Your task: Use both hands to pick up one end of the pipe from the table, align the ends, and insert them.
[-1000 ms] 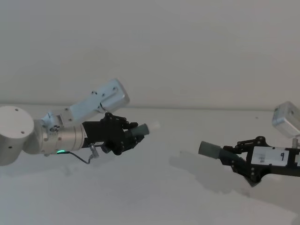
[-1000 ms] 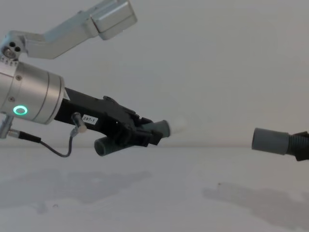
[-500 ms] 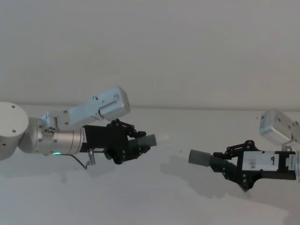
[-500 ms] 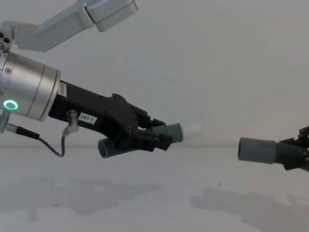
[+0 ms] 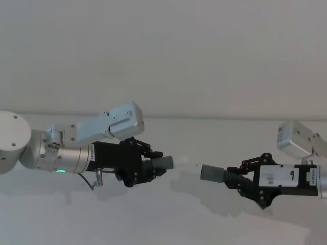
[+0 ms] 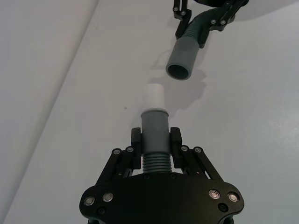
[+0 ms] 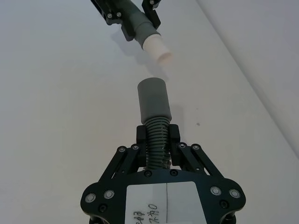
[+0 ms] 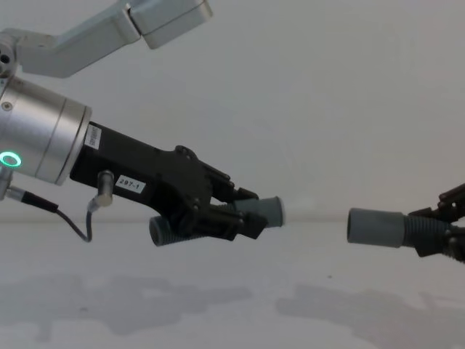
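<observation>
Held both pipe pieces in the air above the white tabletop [image 5: 168, 224], cuffs pointed at each other with a gap between.

Left gripper [image 5: 148, 166], on the silver wrist with the green ring light [image 8: 9, 159], reached in from the left. Jaws closed on the smooth grey cuff of the left pipe piece [image 6: 154, 140], near where its ribs begin. Carried a narrower white tip [image 6: 154, 97] at the front of that cuff, aimed toward the other piece. Showed the back end of the same hose [image 8: 164, 231] poking out below the gripper in the chest view.

Right gripper [image 5: 244, 178], with a white label [image 5: 280, 177] on its body, came in from the right. Jaws closed on the ribs of the right pipe piece [image 7: 157, 135], with its grey cuff [image 5: 212, 173] sticking out toward the left.

In the left wrist view, showed the right cuff's open mouth [image 6: 179, 71] facing the white tip, set slightly off to one side rather than squarely in line. In the head and chest views, sat at nearly the same height, near but apart, not touching. Cast soft shadows on the tabletop under both grippers.
</observation>
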